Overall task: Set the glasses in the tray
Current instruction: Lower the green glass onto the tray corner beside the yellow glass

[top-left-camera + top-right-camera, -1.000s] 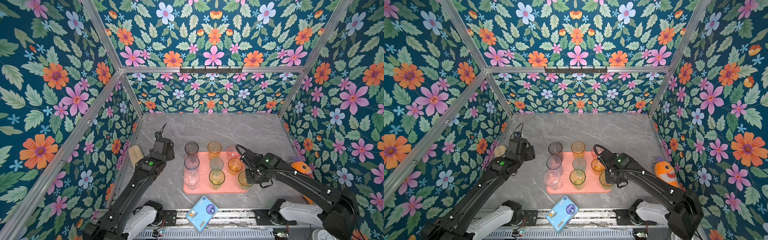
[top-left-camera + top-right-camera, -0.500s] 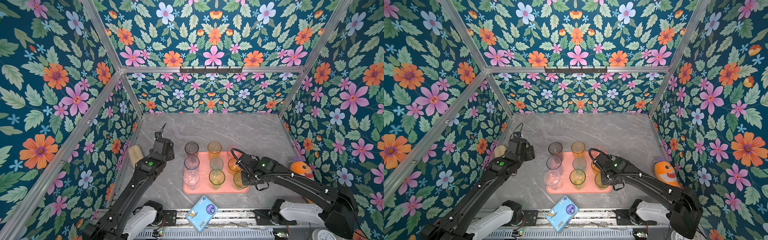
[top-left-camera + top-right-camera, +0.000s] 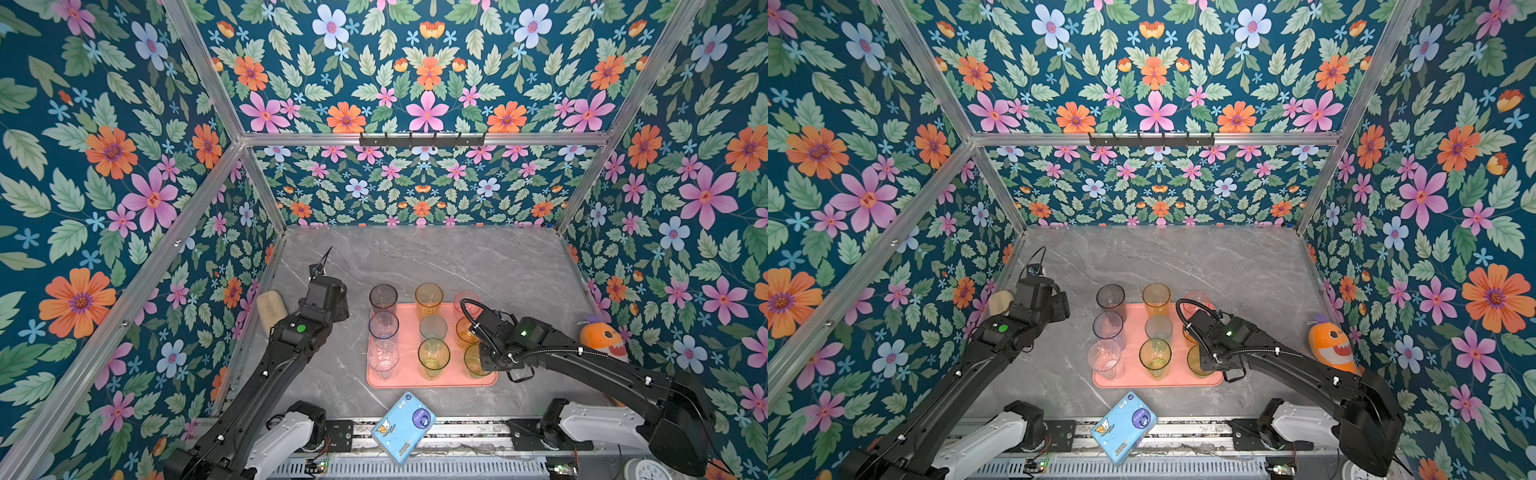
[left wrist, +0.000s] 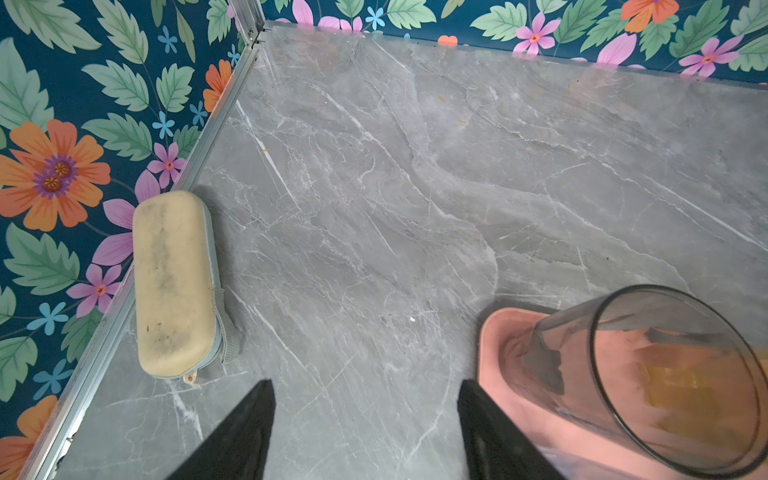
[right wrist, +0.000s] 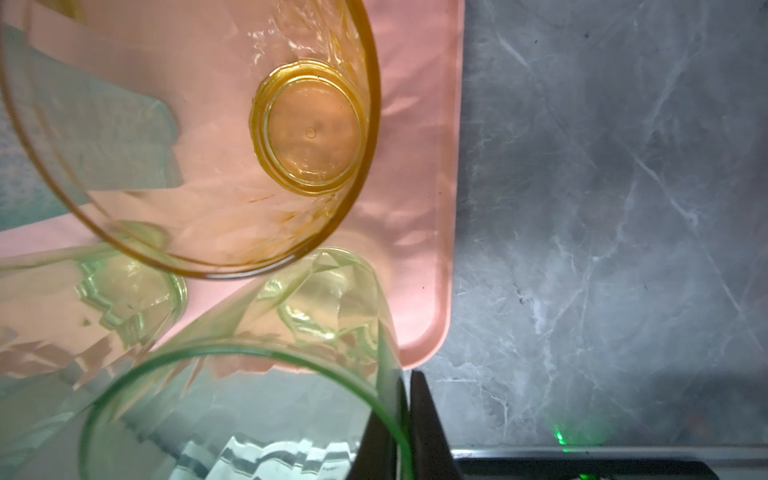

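The salmon-pink tray (image 3: pixel 440 380) (image 3: pixel 1129 380) lies near the table's front. Several tinted glasses stand on it in rows in both top views, the smoky grey glass (image 3: pixel 383 296) at its far left corner. My right gripper (image 5: pixel 406 382) is shut on the rim of a yellow-green glass (image 3: pixel 473 360) (image 5: pixel 320 316) over the tray's near right corner (image 5: pixel 419 332). An orange glass (image 5: pixel 311 133) stands just behind it. My left gripper (image 4: pixel 365 395) is open and empty over bare table, left of the tray (image 4: pixel 490 353) and the smoky grey glass (image 4: pixel 665 374).
A cream zip case (image 3: pixel 271 308) (image 4: pixel 172 282) lies against the left wall. A blue printed packet (image 3: pixel 403 426) rests on the front rail. An orange plush toy (image 3: pixel 602 338) leans on the right wall. Grey marble table stretches behind the tray.
My right arm has carried the yellow-green glass slightly leftward over the tray's near right corner. The left arm has not moved.
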You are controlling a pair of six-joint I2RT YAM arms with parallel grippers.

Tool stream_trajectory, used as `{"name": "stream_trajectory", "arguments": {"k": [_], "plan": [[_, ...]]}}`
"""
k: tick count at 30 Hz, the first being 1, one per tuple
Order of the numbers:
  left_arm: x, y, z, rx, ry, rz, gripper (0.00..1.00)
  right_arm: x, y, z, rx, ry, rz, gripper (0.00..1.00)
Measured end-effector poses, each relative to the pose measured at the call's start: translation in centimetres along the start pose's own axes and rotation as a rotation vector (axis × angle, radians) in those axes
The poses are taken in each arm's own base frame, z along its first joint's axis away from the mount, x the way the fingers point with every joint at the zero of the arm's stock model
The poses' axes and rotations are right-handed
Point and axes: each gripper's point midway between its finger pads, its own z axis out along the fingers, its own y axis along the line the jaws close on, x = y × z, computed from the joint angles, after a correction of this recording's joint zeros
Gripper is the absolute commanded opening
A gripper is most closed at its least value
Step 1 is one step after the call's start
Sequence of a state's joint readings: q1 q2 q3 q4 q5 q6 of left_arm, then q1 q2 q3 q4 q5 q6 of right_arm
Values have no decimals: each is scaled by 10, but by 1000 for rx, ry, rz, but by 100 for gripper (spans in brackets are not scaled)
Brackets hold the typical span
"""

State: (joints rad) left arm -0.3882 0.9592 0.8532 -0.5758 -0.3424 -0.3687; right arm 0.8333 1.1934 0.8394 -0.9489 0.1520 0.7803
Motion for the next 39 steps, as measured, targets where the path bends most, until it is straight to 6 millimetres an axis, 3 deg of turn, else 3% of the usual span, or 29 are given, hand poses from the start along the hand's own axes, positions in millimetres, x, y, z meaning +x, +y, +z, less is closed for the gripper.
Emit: {"name": "stream_trajectory", "arguments": {"k": [15,19,28,39], "plan": [[0,0,0,0,0,0,72,7,0,8,19,22,-16,0],[0,0,0,1,-1,-1,72,7,2,9,17,20,-15,19],[-1,0,-1,1,-3,-2,72,2,6,5,-4,2,-2,40],[-2,1,-4,5,-14,-10,72,-4,12,-19,-69,-33,-16,46]]}}
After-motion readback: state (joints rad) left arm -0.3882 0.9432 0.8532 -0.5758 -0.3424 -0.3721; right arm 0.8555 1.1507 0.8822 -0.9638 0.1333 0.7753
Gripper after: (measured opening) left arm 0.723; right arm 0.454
